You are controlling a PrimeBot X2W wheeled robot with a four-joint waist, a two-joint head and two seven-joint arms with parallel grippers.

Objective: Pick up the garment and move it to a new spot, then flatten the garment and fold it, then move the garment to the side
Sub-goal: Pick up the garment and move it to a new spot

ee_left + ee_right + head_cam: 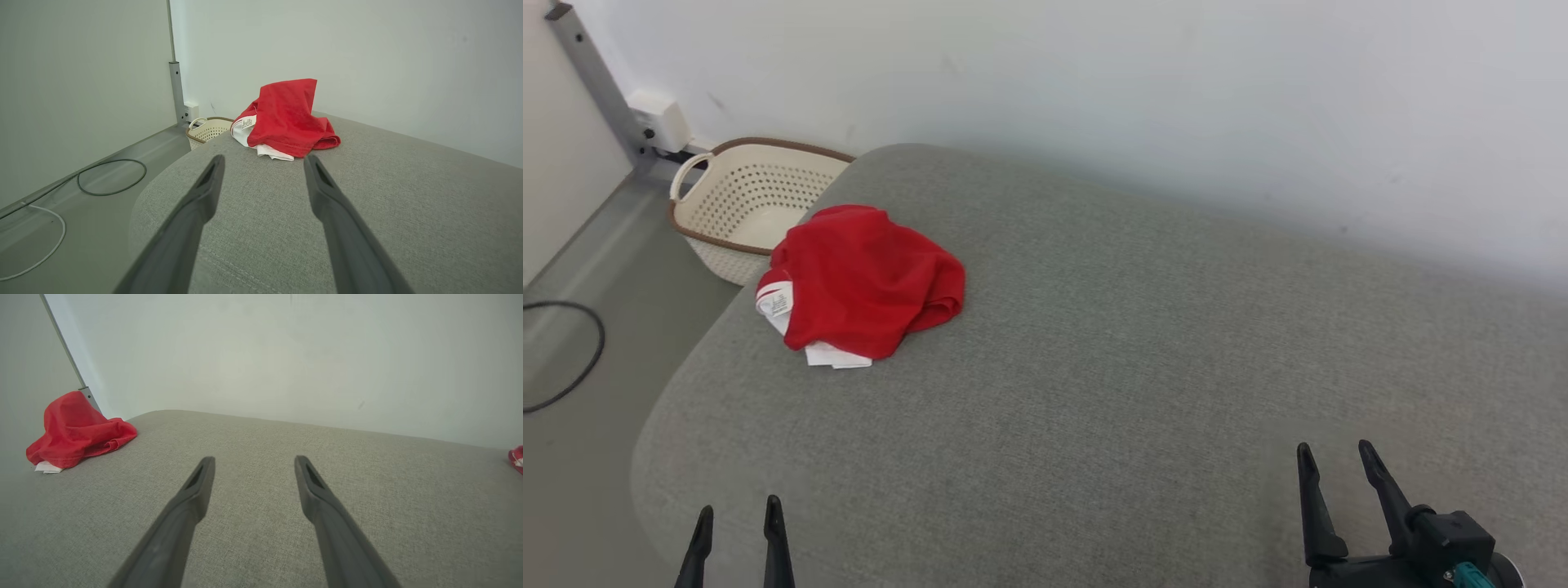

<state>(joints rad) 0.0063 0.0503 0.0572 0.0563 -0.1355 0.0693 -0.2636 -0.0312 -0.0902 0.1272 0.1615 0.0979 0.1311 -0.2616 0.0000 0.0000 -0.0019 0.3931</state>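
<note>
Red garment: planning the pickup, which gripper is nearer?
Left. The left gripper points straight at the red garment; the right gripper is far off to its right, both open.

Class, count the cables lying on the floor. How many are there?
2: a black cable looped beside the grey cushion; a white cable curving nearer the wrist camera. Others may be hidden.

I see the garment [862,278] in the upper left of the head view: red, crumpled into a loose heap, with white fabric poking out along its lower left edge and a white care label [776,304] showing. It lies on the grey cushion [1094,367], near its rounded left corner, one fold peaking up.
</note>
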